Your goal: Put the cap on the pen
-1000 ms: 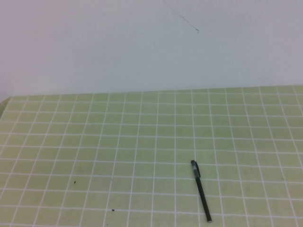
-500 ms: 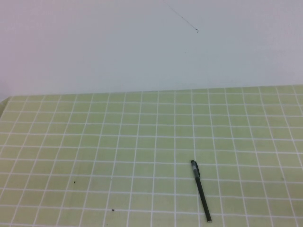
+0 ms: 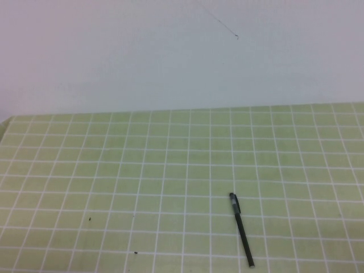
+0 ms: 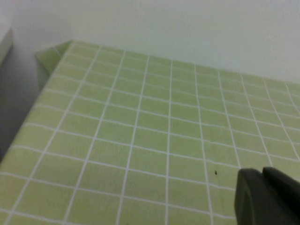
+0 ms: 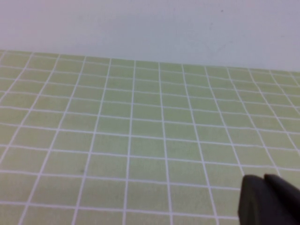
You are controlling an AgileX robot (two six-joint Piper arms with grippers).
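The pen (image 3: pixel 242 233) lies alone on the green grid mat (image 3: pixel 170 170), right of centre near the front edge, a thin black stick running slantwise. Its far end shows a short translucent-grey section with a dark tip (image 3: pixel 234 200), in line with the barrel. Neither arm appears in the high view. In the left wrist view my left gripper (image 4: pixel 262 172) hangs over bare mat, its two dark fingers pressed together with nothing between them. My right gripper (image 5: pixel 265 179) is likewise shut and empty over bare mat in the right wrist view. The pen shows in neither wrist view.
A plain white wall (image 3: pixel 182 57) rises behind the mat's far edge. Two small dark specks (image 3: pixel 90 218) mark the mat at the front left. The mat's left corner and edge (image 4: pixel 51 54) show in the left wrist view.
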